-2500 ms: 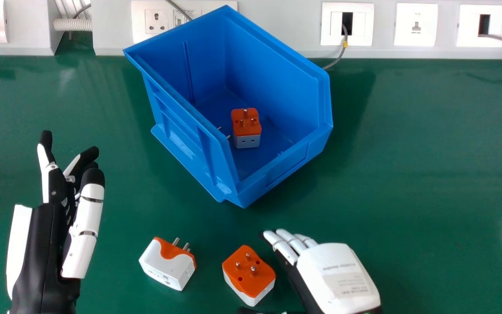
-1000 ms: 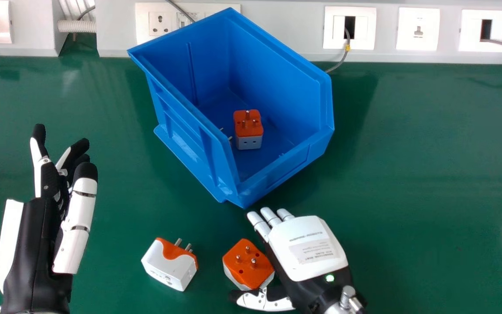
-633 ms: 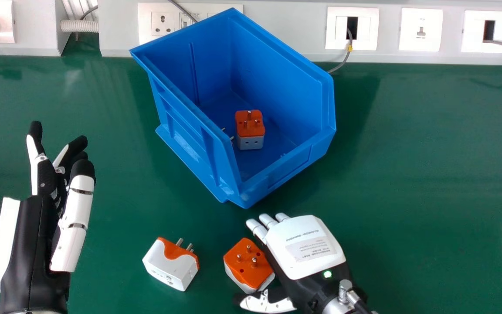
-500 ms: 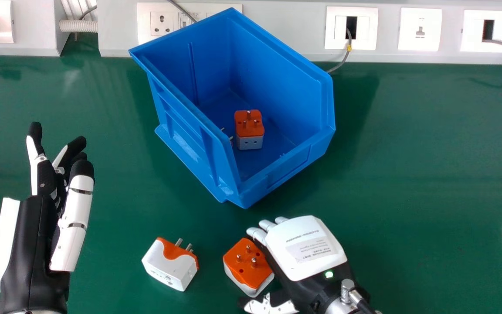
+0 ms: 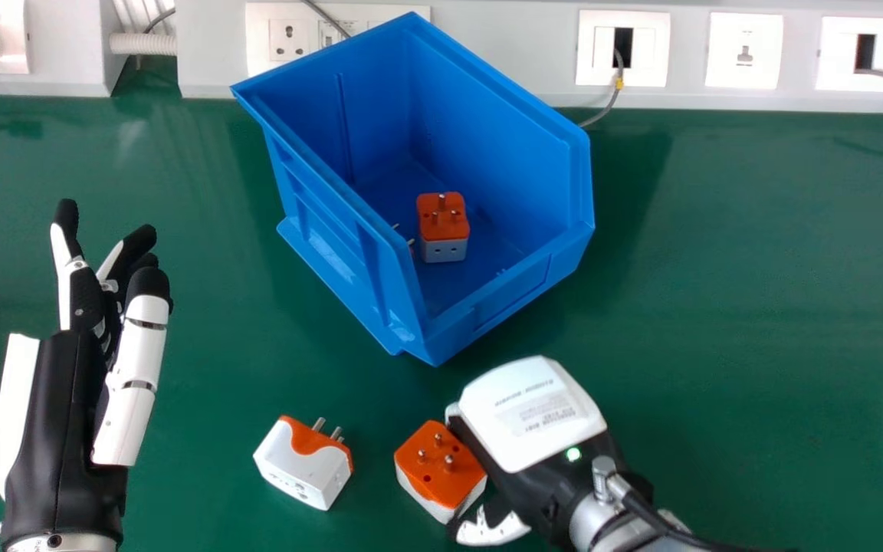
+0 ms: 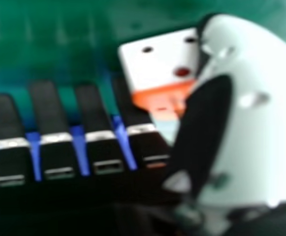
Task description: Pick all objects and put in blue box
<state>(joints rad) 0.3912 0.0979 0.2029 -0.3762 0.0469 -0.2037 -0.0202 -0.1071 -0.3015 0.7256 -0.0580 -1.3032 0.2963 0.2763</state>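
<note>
The blue box (image 5: 349, 264) stands on the table (image 5: 725, 268) ahead of my right hand (image 5: 535, 414), its walls upright, with a boxed adapter (image 5: 443, 226) inside. A loose white adapter (image 5: 303, 464) lies to the left, apart from the near adapter (image 5: 440, 468); my left hand (image 5: 66, 422) is farther left, its fingers relaxed and nearly straight. The near adapter sits on the table, orange face and three metal pins up, white body below. My right fingers and thumb are beside it; whether they grip it, and how firmly, I can't tell.
</note>
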